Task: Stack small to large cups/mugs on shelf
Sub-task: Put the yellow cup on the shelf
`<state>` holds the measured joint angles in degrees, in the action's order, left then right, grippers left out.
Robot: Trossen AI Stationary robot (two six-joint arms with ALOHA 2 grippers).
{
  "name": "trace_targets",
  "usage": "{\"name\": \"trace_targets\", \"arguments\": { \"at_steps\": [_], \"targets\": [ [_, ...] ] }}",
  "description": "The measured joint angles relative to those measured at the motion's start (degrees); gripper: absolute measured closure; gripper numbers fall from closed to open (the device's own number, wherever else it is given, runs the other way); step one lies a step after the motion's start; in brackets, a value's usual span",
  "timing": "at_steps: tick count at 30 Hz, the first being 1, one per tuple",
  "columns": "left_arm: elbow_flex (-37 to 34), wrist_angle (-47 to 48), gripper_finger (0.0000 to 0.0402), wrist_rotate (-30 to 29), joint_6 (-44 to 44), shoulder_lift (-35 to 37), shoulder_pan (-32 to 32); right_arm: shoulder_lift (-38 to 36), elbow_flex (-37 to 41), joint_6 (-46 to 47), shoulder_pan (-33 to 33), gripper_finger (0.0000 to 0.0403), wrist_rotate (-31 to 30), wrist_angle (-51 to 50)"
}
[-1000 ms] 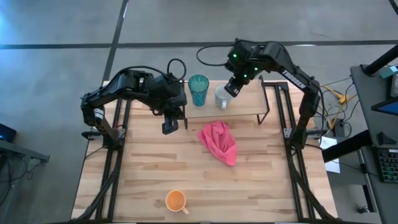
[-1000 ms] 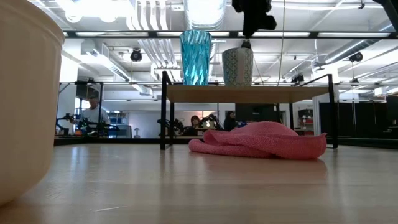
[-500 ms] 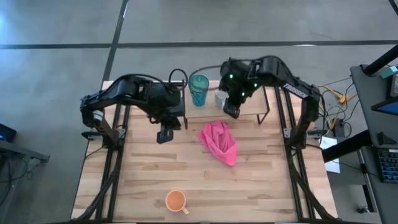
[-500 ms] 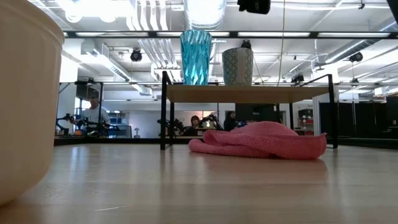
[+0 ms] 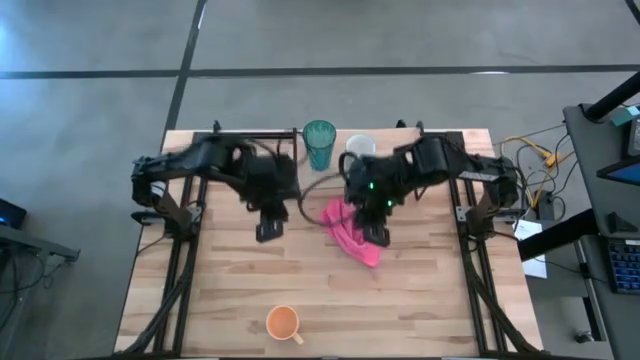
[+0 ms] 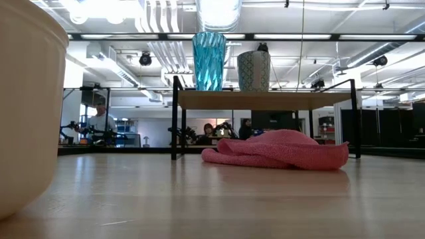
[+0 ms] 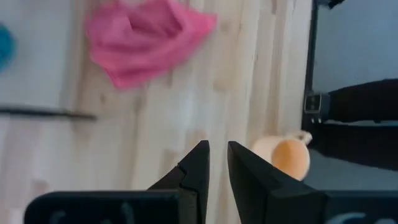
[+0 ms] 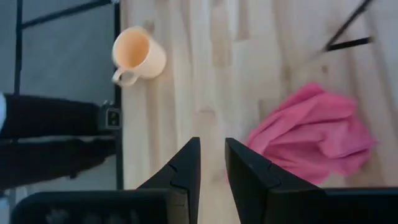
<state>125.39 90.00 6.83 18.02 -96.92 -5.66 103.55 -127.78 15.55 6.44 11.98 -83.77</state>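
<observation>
Since a second ago, the right gripper [image 5: 374, 238] has left the shelf [image 5: 400, 182] and swung over the pink cloth [image 5: 352, 233], empty.

High view: orange mug [image 5: 284, 322] sits alone near the desk's [image 5: 230, 285] front edge; rigid, light, best pinched at its rim.

Wrist views: both grippers' fingers stand slightly parted, touching nothing.

Pink cloth [image 5: 352, 232] crumpled in a heap on the light-wood tabletop [image 5: 420, 290], near its middle. Beyond the table, grey concrete floor [image 5: 100, 60]; people [image 6: 101, 121] far back in the room under ceiling lights [image 6: 99, 8].
</observation>
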Motion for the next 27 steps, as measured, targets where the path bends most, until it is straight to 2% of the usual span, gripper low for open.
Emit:
{"name": "trace_targets", "arguments": {
  "at_steps": [8,17,21,27],
  "targets": [
    [-13.12,-2.70,0.0359,0.26,14.57,-0.11,-11.82,0.04,1.26,3.50,5.74,0.0340,-0.25,-0.02],
    [-21.56,-22.47,0.0359,0.27,36.29,-0.01,-24.84,0.04,1.26,10.27,10.57,0.0339,-3.19,-0.65],
    [-24.70,-23.10,0.0359,-0.20,43.98,-0.11,-28.89,0.04,1.26,12.52,13.40,0.0339,-3.14,-1.49],
    [-31.29,-23.33,0.0359,-4.13,58.61,-0.15,-32.11,0.04,1.26,16.13,16.26,0.0339,-4.86,-1.18]
  ]
}}
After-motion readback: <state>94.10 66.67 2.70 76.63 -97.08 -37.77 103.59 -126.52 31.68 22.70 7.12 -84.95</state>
